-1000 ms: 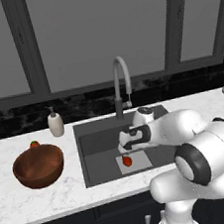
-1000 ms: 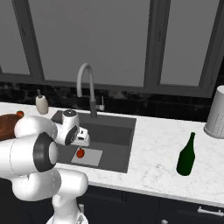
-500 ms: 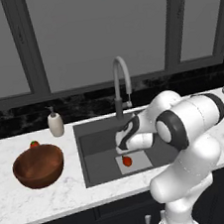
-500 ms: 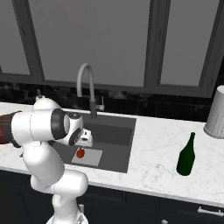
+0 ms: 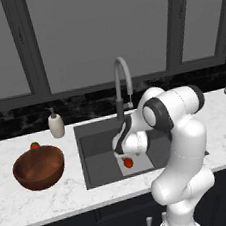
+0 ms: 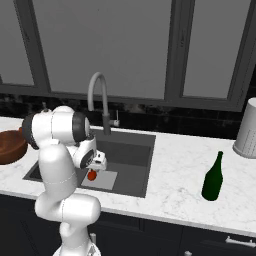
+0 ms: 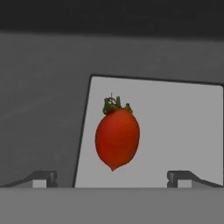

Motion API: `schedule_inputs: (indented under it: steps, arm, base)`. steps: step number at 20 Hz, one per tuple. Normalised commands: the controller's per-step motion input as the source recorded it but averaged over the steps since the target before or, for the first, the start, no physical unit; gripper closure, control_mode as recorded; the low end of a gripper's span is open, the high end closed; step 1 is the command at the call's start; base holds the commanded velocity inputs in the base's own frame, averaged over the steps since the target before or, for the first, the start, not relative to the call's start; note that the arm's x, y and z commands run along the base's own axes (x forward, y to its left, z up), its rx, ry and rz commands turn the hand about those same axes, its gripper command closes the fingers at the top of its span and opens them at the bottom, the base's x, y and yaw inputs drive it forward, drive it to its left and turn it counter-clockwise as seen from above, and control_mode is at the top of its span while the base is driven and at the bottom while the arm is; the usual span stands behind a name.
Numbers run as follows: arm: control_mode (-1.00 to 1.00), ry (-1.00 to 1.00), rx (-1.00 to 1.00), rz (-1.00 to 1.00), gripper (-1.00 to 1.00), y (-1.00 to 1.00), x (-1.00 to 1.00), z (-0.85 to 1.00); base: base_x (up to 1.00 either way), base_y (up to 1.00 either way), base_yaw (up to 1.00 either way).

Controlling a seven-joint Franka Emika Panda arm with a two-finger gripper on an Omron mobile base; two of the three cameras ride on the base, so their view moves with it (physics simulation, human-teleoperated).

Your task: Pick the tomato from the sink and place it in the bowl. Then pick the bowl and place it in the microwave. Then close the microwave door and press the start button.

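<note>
The tomato lies on the pale square plate on the floor of the sink. My gripper hangs inside the basin just above the tomato. It is open, and its fingertips stand wide on either side of the fruit without touching it. The wooden bowl sits upright on the counter to the left of the sink.
The curved faucet rises behind the sink, close to my arm. A soap bottle stands at the back left. On the right counter are a green bottle and a grey canister.
My arm has folded upright over the sink and the hand has come down closer to the tomato. The jaws stayed open. The tomato and the bowl have not moved.
</note>
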Motion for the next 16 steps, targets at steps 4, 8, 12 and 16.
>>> schedule_inputs:
  steps: [4, 8, 12, 16]
  arm:
    - [-1.0, 0.01, 0.0, 0.0, -1.0, 0.02, 0.23, -0.29]
    - [-1.0, 0.01, 0.0, 0.0, -1.0, 0.0, 0.03, -0.21]
    - [-1.0, 0.0, 0.0, 0.0, -1.0, 0.0, 0.0, -0.26]
    - [-1.0, 0.0, 0.0, 0.0, -1.0, 0.0, 0.0, -0.24]
  base:
    - [0.0, 0.0, 0.0]
    - [0.0, 0.0, 0.0]
    - [0.0, 0.0, 0.0]
    - [0.0, 0.0, 0.0]
